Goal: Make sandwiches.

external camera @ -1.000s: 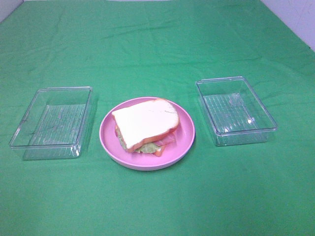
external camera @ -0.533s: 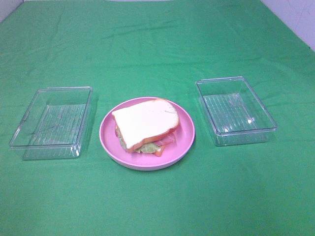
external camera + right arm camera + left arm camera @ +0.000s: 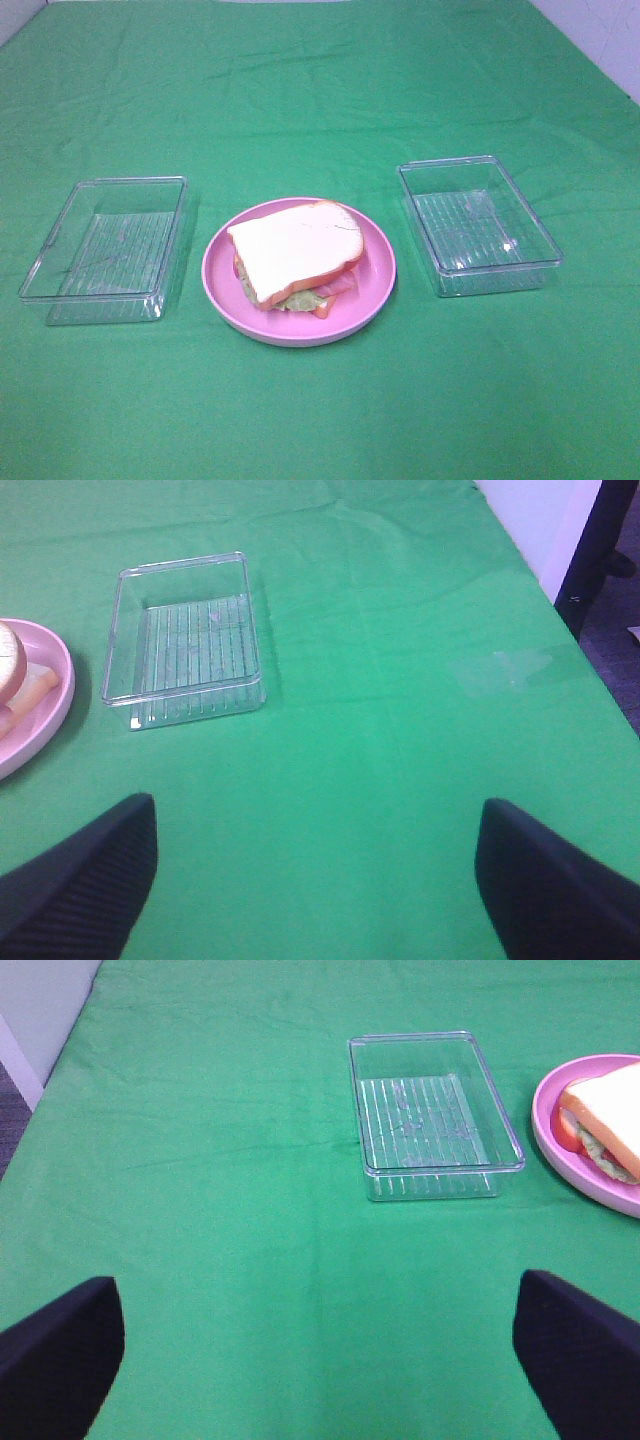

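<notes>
Since no object has moved since a second ago, I read this as the end of the job:
Change: only my right hand has risen and turned; every object sits where it sat, and neither arm enters the high view.
Sandwich: the white-bread toy sandwich with orange-brown crust lies assembled at frame centre, pale lettuce and pink bacon peeking from its lower edge.
Plate: the round pink plate carries it on the green cloth surface.
Trays: the clear plastic rectangular tray at left and its twin at right both hold nothing.
Left hand: jaws spread wide, gripping nothing, well back from the left tray.
Right hand: also spread and unloaded, well back from the right tray.
Meaning: I judge stacking finished, with no ingredient left to fetch.
</notes>
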Controlling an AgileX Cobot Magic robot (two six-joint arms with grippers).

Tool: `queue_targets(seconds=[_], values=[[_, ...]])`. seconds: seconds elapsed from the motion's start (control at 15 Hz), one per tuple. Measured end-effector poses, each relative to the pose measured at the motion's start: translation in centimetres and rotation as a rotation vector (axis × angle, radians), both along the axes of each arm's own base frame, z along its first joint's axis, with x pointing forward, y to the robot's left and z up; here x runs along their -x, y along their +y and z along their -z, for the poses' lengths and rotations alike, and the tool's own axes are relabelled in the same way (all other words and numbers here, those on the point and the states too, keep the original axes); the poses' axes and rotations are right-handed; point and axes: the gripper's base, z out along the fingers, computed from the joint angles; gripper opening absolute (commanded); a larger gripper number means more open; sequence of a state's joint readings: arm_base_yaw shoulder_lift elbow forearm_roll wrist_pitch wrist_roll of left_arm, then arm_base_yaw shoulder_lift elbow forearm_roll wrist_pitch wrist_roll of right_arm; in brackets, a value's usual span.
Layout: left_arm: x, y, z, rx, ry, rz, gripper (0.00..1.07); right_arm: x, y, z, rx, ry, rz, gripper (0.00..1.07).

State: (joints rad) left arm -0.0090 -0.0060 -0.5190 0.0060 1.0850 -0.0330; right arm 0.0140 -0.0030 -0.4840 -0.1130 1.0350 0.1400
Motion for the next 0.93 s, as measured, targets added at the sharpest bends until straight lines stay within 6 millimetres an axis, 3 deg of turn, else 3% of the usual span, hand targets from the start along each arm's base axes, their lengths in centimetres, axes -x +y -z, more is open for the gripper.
queue_targets(seconds=[0.4, 0.93], values=[[0.0, 0.0, 0.0, 0.000, 0.000, 0.000, 1.01, 0.0, 0.0, 1.3, 0.014, 0.097, -0.002, 0.84], [0.0, 0.0, 0.0, 0.000, -0.001, 0.000, 1.01, 0.0, 0.0, 1.3, 0.030, 0.103, -0.020, 0.84]])
